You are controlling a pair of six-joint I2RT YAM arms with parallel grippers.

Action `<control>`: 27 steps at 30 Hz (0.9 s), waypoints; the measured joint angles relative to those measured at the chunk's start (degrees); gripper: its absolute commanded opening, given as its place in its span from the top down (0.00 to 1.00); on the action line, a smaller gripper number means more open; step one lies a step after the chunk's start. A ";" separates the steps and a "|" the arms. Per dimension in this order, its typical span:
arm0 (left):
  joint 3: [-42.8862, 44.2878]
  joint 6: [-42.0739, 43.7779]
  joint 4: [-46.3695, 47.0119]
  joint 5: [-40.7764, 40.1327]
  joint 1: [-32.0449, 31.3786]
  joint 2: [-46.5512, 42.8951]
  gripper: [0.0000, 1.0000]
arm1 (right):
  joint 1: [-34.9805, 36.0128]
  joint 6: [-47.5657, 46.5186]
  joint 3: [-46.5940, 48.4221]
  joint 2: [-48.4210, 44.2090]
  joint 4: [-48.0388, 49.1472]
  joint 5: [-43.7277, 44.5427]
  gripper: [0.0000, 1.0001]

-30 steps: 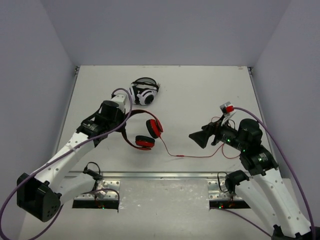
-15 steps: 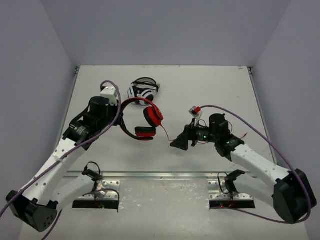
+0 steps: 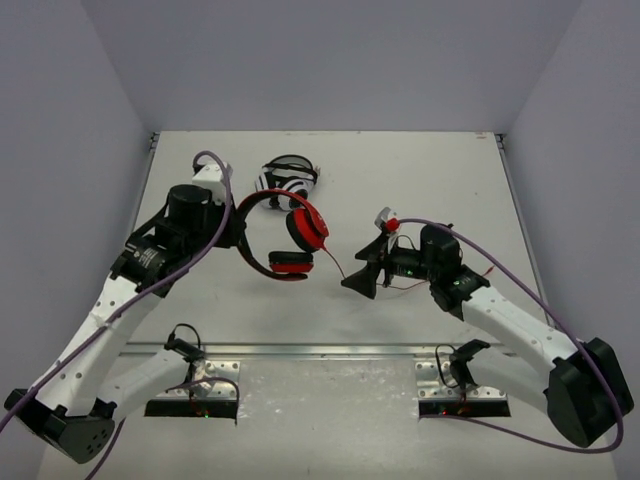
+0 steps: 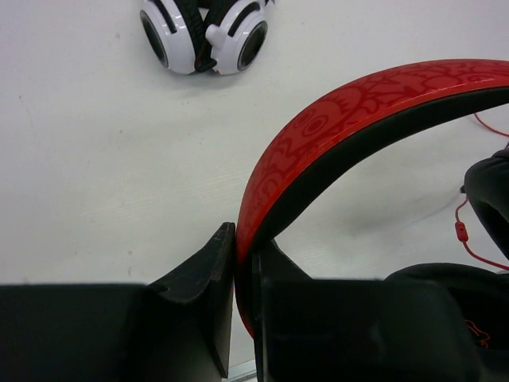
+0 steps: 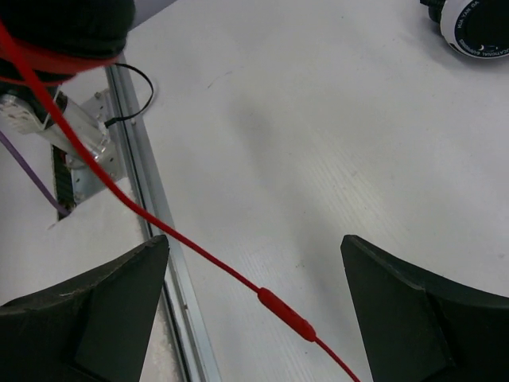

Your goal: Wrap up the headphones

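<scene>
Raised and drawn back since a second ago, the headphones (image 3: 307, 229) hang just nearside of the striped headphones (image 3: 288, 183), headband clamped in the left gripper (image 4: 242, 259), while the right gripper (image 5: 253, 243), nearer the cable (image 5: 200, 256), gapes astride it, ungripped.

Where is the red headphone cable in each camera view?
Top external: cable at centre, from the red headphones to the right gripper.
Left wrist: cable at the right edge, below the headband.
Right wrist: cable crosses diagonally, upper left to bottom centre, between the fingers.
Shared landmark: the white-and-black striped headphones.
</scene>
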 measured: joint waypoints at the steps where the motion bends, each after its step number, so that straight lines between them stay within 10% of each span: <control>1: 0.90 -0.15 -0.33 0.44 0.00 -0.09 1.00 | 0.00 -1.38 0.24 0.55 -0.33 -0.04 0.11; 7: 5.86 -1.33 -2.45 0.44 0.00 -1.66 1.00 | 0.00 -5.99 0.13 1.51 -2.64 -0.76 0.13; 16: 12.57 -3.52 -4.13 -4.55 0.00 -4.66 1.00 | 0.00 -6.91 -5.46 0.63 -1.79 4.61 0.45; 20: 12.66 -4.13 -3.98 -8.35 0.00 -5.05 1.00 | 0.00 -5.49 -9.09 -4.00 -1.77 6.58 0.98; 27: 6.97 -4.09 -1.55 -13.66 0.00 -3.89 1.00 | 0.00 -4.85 -7.08 -10.91 -8.28 12.28 0.99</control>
